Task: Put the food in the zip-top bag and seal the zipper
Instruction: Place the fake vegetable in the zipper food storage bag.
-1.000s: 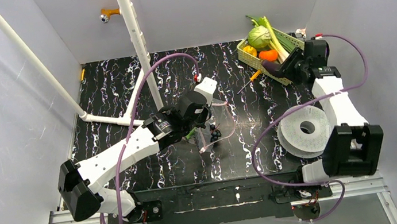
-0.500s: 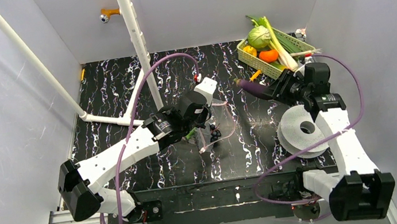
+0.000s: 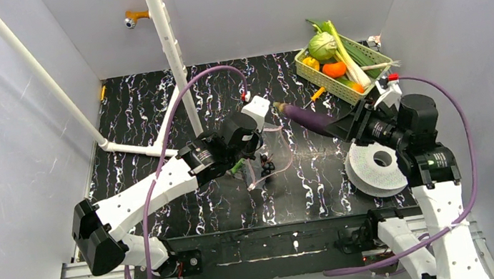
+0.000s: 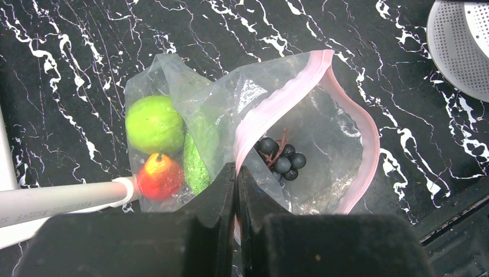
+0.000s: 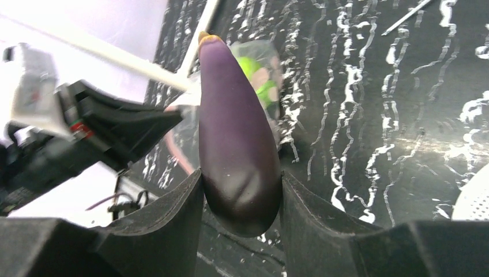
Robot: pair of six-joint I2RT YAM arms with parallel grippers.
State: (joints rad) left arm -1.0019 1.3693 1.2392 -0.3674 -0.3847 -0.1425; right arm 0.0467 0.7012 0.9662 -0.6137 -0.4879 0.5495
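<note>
**Operator:** What's nearest me?

**Spotter:** On your right, the white perforated disc lies flat on the table. Just past it, your right claw grips the purple eggplant by its fat end. The eggplant is held clear of the table, its narrow tip pointing toward your left arm.

**Operator:** And the left?

**Spotter:** Your left claw is pinched tight on the zip-top bag right at the zipper. The bag sits mid-table, its pink strip gaping in a loop — unsealed. Through the film you have a round green fruit, a red-and-yellow piece and a green piece. The grape bunch seems to lie just inside the mouth, though the crinkles make that hard to confirm.

**Operator:** Farthest?

**Spotter:** The basket in the far right corner — orange fruit, yellow piece, cabbage and leek inside.
</note>
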